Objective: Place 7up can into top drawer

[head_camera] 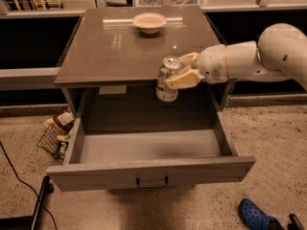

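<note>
The arm (249, 59) is showing smooth white shells, fat and rounded, with a thin orange ring near the wrist. Its gripper (173, 73), wearing blunt tan fingers (184, 79), is clasping the 7up can (166, 92) just off the table's (110, 47) front edge.

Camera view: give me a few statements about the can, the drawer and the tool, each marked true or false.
1. The tool is shut on the 7up can. True.
2. The top drawer is closed. False: it stands pulled open.
3. The 7up can lies inside the top drawer. False: it is held in the air above the drawer, by the tabletop's front edge.
4. A cream bowl sits at the back of the tabletop. True.
</note>
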